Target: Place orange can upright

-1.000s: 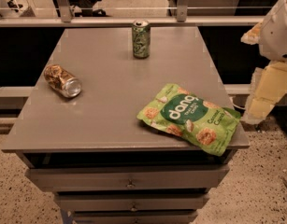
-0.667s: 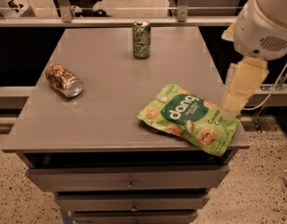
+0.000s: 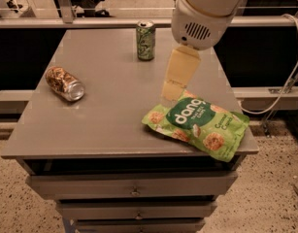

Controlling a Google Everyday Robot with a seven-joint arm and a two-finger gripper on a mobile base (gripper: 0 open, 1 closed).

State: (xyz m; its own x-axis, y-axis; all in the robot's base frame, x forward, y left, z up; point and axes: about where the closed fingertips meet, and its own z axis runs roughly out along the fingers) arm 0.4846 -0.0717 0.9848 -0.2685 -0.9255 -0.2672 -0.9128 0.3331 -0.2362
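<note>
Orange can [image 3: 64,83] on its side, table [image 3: 109,125] left; gripper [image 3: 171,90] above the snack bag's [image 3: 199,126] rear edge, whether clenched or released cannot be told; green can [image 3: 145,40] upright at rear.

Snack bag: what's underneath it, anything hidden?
Only the grey tabletop shows around the snack bag, whose lower corner reaches the front edge. Whatever lies beneath it is covered. The gripper hangs near its far-left end.
</note>
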